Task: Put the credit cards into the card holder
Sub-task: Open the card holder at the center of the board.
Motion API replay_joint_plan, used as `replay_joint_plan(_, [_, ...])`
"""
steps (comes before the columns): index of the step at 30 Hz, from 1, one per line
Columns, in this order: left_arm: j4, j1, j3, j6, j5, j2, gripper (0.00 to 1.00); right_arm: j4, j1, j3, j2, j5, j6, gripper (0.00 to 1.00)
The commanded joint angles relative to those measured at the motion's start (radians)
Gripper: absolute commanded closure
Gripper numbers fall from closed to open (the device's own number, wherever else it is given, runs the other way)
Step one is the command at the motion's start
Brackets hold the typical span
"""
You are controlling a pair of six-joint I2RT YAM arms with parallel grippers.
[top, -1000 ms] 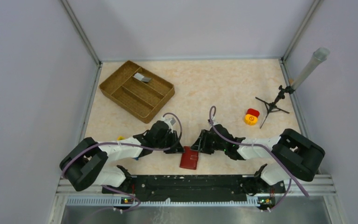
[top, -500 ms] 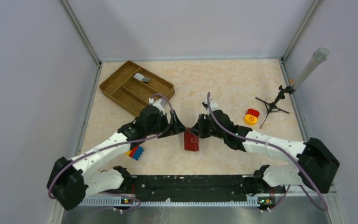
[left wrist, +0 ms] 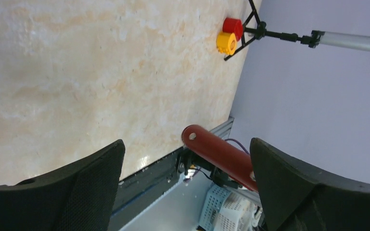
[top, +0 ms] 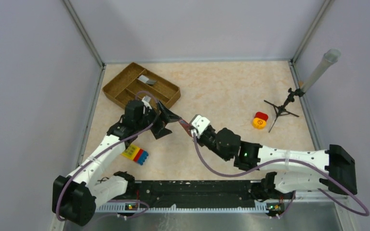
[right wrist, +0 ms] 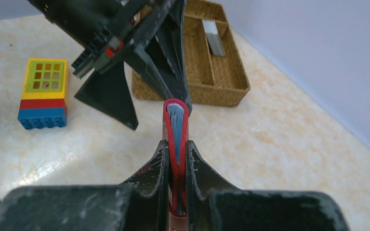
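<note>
No legible text anywhere; only an unreadable mark on the yellow disc [left wrist: 226,42]

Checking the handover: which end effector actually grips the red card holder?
The right end effector, pinched shut on the red card holder from both sides. The left end effector stands wide open, clamping nothing.

The pale marbled table [top: 221,91] carries four things. Far left, a woven tray [top: 118,75] sits at an angle. Near left lies a yellow, red and blue toy block [top: 135,154]. Over on the right there's a small yellow and red piece [top: 259,120], with a black tripod stand [top: 282,109] just beside it at the right edge.
</note>
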Motion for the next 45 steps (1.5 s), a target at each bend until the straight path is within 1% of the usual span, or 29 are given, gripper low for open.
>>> replay_joint_plan(1, [0.035, 0.006, -0.055, -0.076, 0.158, 0.015, 0.01, 0.233, 0.093, -0.012, 0.046, 0.154, -0.296, 1.0])
replay_joint_plan(5, [0.124, 0.005, -0.129, -0.147, 0.213, 0.011, 0.01, 0.305, 0.137, -0.007, 0.124, 0.193, -0.397, 1.0])
replay_joint_plan(10, [0.128, 0.01, -0.147, -0.175, 0.151, -0.034, 0.01, 0.367, 0.179, 0.005, 0.183, 0.228, -0.479, 1.0])
replay_joint_plan(13, [0.117, 0.03, -0.166, -0.203, 0.111, -0.062, 0.01, 0.363, 0.187, 0.004, 0.18, 0.213, -0.469, 1.0])
replay_joint_plan(16, [0.164, 0.047, -0.211, -0.267, 0.095, -0.087, 0.01, 0.337, 0.19, 0.004, 0.171, 0.185, -0.442, 1.0])
replay_joint_plan(24, [0.16, 0.048, -0.262, -0.364, -0.03, -0.193, 0.02, 0.288, 0.201, 0.009, 0.174, 0.159, -0.402, 1.0])
replay_joint_plan(27, [0.162, 0.048, -0.27, -0.384, -0.038, -0.212, 0.01, 0.276, 0.206, 0.01, 0.174, 0.135, -0.396, 1.0])
replay_joint_plan(35, [0.197, 0.048, -0.247, -0.371, 0.004, -0.175, 0.01, 0.278, 0.215, 0.03, 0.195, 0.115, -0.406, 1.0])
replay_joint_plan(40, [0.194, 0.045, -0.197, -0.314, 0.064, -0.132, 0.01, 0.302, 0.217, 0.035, 0.223, 0.123, -0.43, 1.0])
replay_joint_plan(42, [0.174, 0.038, -0.178, -0.288, 0.089, -0.115, 0.02, 0.332, 0.217, 0.044, 0.245, 0.151, -0.451, 1.0])
replay_joint_plan(44, [0.134, 0.032, -0.155, -0.248, 0.116, -0.1, 0.05, 0.38, 0.217, 0.047, 0.267, 0.193, -0.488, 1.0])
replay_joint_plan(45, [0.108, 0.032, -0.143, -0.227, 0.129, -0.096, 0.1, 0.406, 0.216, 0.046, 0.275, 0.208, -0.509, 1.0])
